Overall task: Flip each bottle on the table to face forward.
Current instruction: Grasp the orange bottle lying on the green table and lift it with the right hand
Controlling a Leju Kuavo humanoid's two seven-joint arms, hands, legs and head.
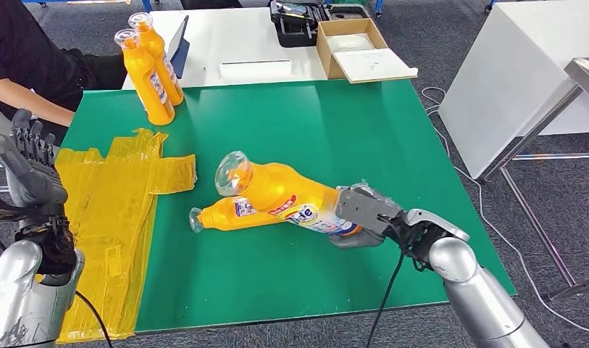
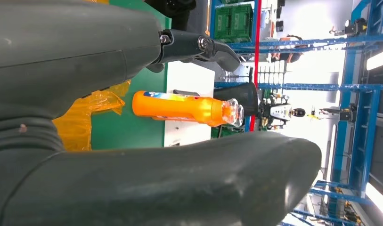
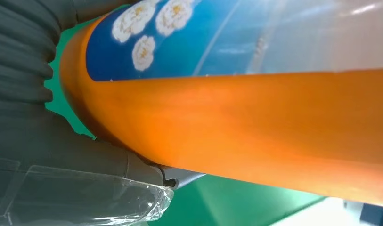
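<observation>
Two orange bottles with clear caps are at the middle of the green table. One bottle lies on its side with its cap to the left. My right hand grips the other bottle at its base, the cap end raised and pointing left. In the right wrist view this held bottle shows a blue flowered label. Two more orange bottles stand upright at the table's back left, one of them seen in the left wrist view. My left hand is raised off the table's left edge, fingers apart, holding nothing.
A patch of yellow plastic sheet covers the table's left part. A person in black sits at the back left. Behind stands a white table with a cardboard box and a dark case. Another white table stands at the right.
</observation>
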